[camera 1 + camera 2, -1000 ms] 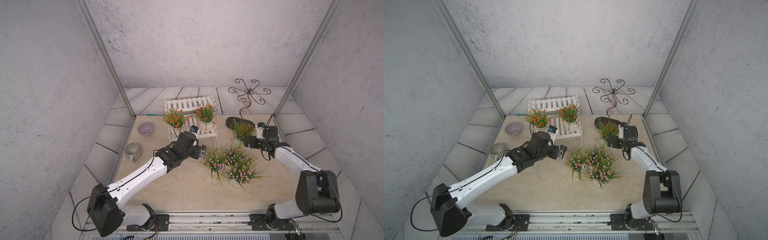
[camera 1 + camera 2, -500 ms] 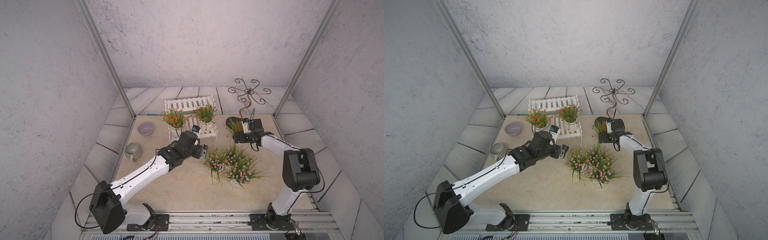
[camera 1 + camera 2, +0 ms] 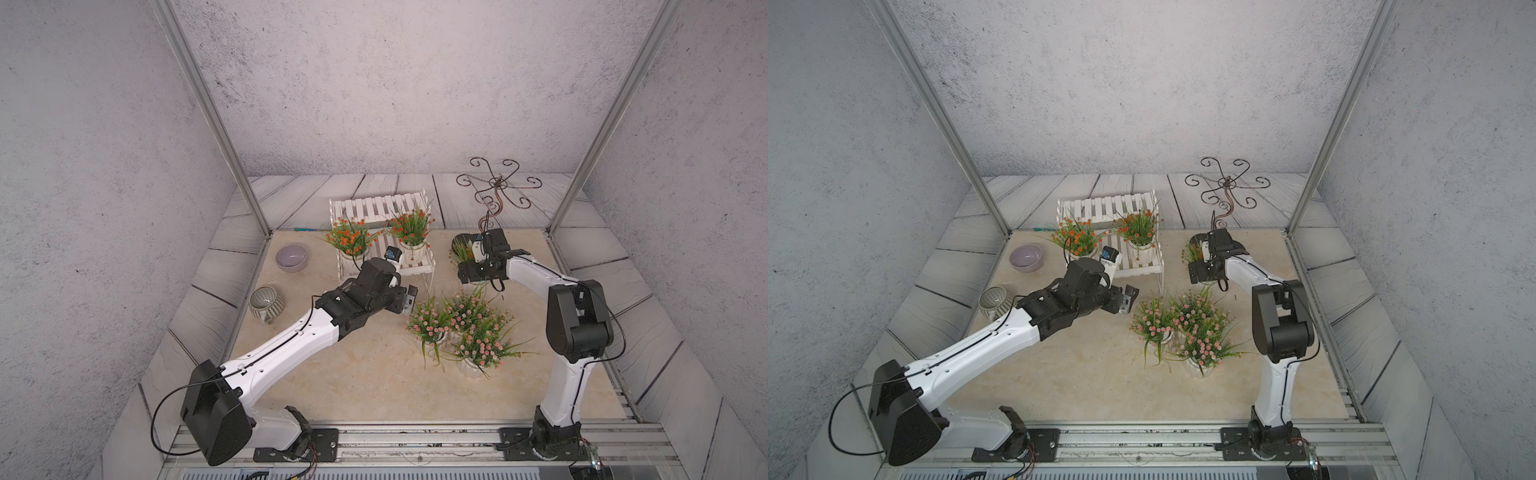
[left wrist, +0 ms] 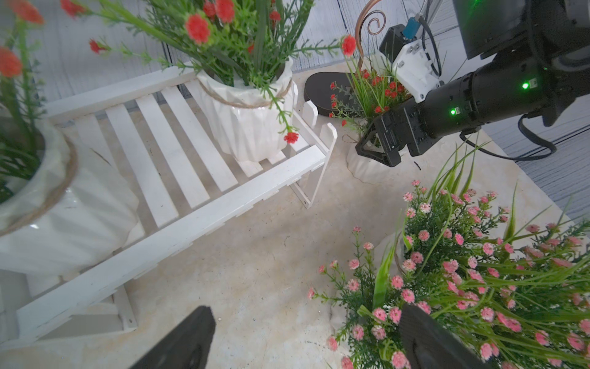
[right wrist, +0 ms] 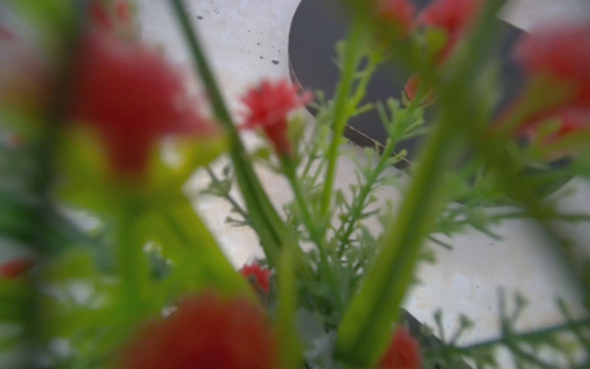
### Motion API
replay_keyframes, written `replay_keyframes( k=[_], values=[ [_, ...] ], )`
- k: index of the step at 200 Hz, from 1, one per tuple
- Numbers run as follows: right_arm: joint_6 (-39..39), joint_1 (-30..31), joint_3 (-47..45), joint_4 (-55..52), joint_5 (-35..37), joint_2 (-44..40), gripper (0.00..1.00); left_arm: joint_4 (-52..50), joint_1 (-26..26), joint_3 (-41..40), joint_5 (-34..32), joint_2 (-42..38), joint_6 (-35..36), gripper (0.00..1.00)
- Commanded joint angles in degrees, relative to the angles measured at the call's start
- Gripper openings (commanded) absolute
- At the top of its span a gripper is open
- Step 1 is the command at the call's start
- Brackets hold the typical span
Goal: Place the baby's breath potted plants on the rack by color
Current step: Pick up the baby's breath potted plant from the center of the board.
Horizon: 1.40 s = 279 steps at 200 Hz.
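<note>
Room: a booth of grey mottled walls with slanted metal posts at the back corners; pale plank-patterned panels ring the floor.
Worktop: the worktop (image 3: 353, 374) is beige, stone-look, matt and level, so pots should stand on it without rocking.
Rack: the white slatted rack (image 3: 374, 208) stands at the back of the worktop.
On the rack: one orange-red plant (image 3: 351, 239) and a second orange-red plant (image 3: 409, 226) stand at the two ends of the front tier, with bare slats between them.
Off the rack: the third orange-red plant (image 4: 370, 92) stands on the worktop, just beside the oval base of the dark scrolled stand (image 3: 494, 187).
Pink plants: three pink plants (image 3: 430, 322) (image 3: 467, 305) (image 3: 482, 345) cluster on the worktop in front of the rack, their leaves interlaced.
Left fingers: the left fingers (image 4: 188, 342) are spread wide and empty, just beside the nearest pink plant.
Right fingers: the right fingers (image 4: 380, 158) are spread wide at the rim of the third orange-red pot. The right wrist view is all blurred stems, so contact with the pot cannot be told.
Handling: the white faceted pots look glazed and rigid, so likely slippery and chippable. The stems look soft and would bend rather than bear weight.
Hold: the pot wall at or just under the twine band looks the best place to take hold, across the pot's width, with leaves kept out of the pinch.
Risk: the tangled pink foliage may drag a neighbouring pot along when one is lifted.
Bystanders: a lilac bowl (image 3: 291, 257) and a grey ribbed pot (image 3: 266, 300) sit well apart from the plants.
</note>
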Motion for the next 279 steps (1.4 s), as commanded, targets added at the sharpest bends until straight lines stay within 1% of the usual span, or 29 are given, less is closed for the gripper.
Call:
replay_keyframes(
  k=[1,12,36,50,89,154,230,259,279],
  values=[
    [-0.07,0.34,2.4,-4.84,1.58,3.77,0.99,-0.25,-0.07,0.63,0.03,-0.94,0.42,0.95],
    [0.28,0.36,3.37,-5.55,2.15,4.49,1.0,-0.22,-0.07,0.51,-0.08,-1.13,0.42,0.95],
    [1.24,0.32,3.09,-5.61,2.42,3.99,0.87,-0.33,-0.07,0.31,-0.33,-1.74,0.45,0.95],
    [1.73,0.32,1.36,-4.18,2.43,2.18,0.82,-0.35,-0.07,0.03,-0.41,-2.16,0.42,0.95],
    [1.92,0.39,-2.84,-2.28,2.34,-5.14,0.74,-0.27,0.02,-0.71,-0.8,-2.99,0.5,0.95],
    [0.44,0.34,-6.05,-4.31,3.31,-16.49,0.73,0.12,0.28,-1.2,-0.71,-3.16,0.31,0.95],
    [0.24,0.57,-1.65,-8.18,0.6,-25.57,0.73,-0.25,0.96,-1.73,-0.98,-3.5,0.07,0.95],
    [-1.23,2.69,0.78,-10.59,1.57,-28.32,0.74,-0.35,1.84,-1.57,-0.61,-3.76,-0.01,0.95],
    [-2.09,5.9,2.1,-11.96,2.22,-29.94,0.74,-1.18,2.76,-1.24,-0.69,-4.68,0.03,0.95]
  ],
)
